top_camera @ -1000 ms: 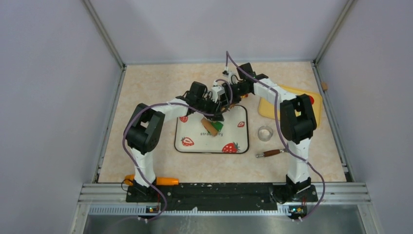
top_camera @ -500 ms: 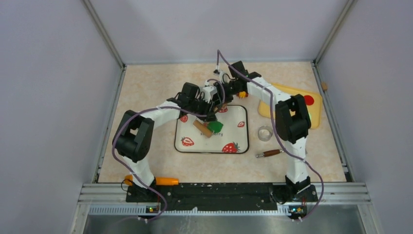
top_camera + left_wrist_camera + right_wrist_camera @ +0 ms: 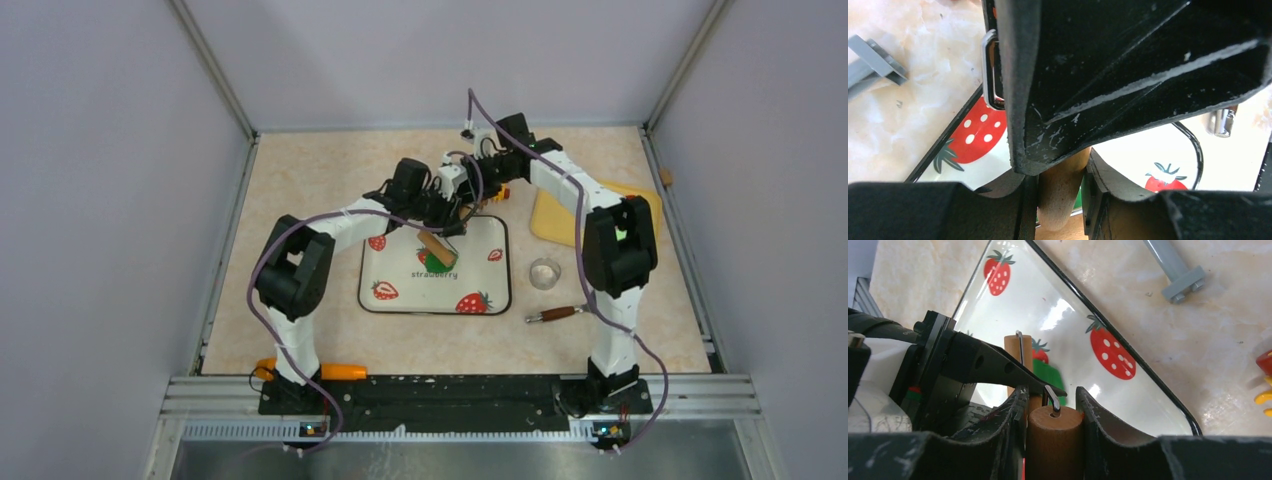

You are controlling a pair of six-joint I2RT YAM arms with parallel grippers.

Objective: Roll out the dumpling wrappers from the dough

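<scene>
Left jaws: the left gripper (image 3: 1060, 186) is closed to a narrow gap on the wooden rolling pin (image 3: 434, 245), one pad on each side of the shaft, and here it hangs low over the strawberry tray (image 3: 490, 290).
Rolling pin: it lies slantwise across the far middle of the tray, and both arms meet on it above the counter (image 3: 300, 200).
Dough: the dough (image 3: 437, 263), dark green, sits about mid-tray, right under the pin's near end and apparently touching it. In the right wrist view it shows as a green patch (image 3: 1050, 379) just past the jaws, partly hidden by the left gripper's black body.
Dough versus jaws: neither pair of jaws touches the clay; the wood is between them and it. The lump lies below and just ahead of both grips.
Handling: looks soft and light, likely a bit tacky. My read is that it will squash under steady pressure and may cling to wood or the glossy tray. Best not pinched; work it through the pin, gripped at the ends.
Wrappers: no finished discs that I can make out on the tray, so the rolling looks early.
Right jaws: the right gripper (image 3: 1054, 426) clamps the pin's wooden end, a small metal hook poking from it.
Cutter: a clear round cutter (image 3: 545, 272) waits just right of the tray.
</scene>
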